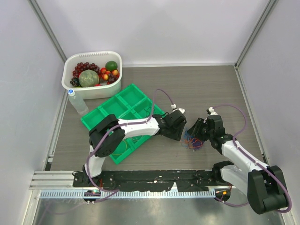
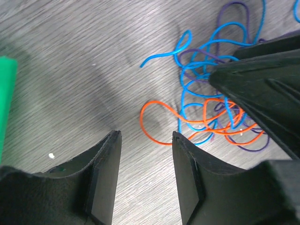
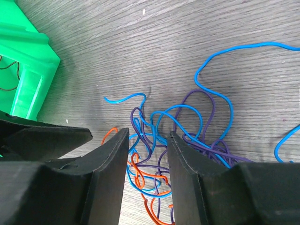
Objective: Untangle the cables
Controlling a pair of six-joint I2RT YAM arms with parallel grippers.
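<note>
The cables (image 1: 192, 141) lie in one tangle of blue, purple and orange wire on the table between my two grippers. In the left wrist view my left gripper (image 2: 145, 137) is open with bare table between its fingers. An orange loop (image 2: 154, 102) of the cables (image 2: 211, 117) lies just ahead of its right fingertip. My right gripper (image 3: 147, 136) is open and stands over the tangle (image 3: 151, 157), with blue, purple and orange strands running between its fingers. From above, the left gripper (image 1: 181, 127) and the right gripper (image 1: 195, 131) sit close together at the pile.
A green compartment tray (image 1: 123, 115) lies left of the pile, under the left arm; its corner shows as the green tray (image 3: 28, 61). A white basin (image 1: 117, 61) of fruit and a plastic bottle (image 1: 77, 102) stand at the back left.
</note>
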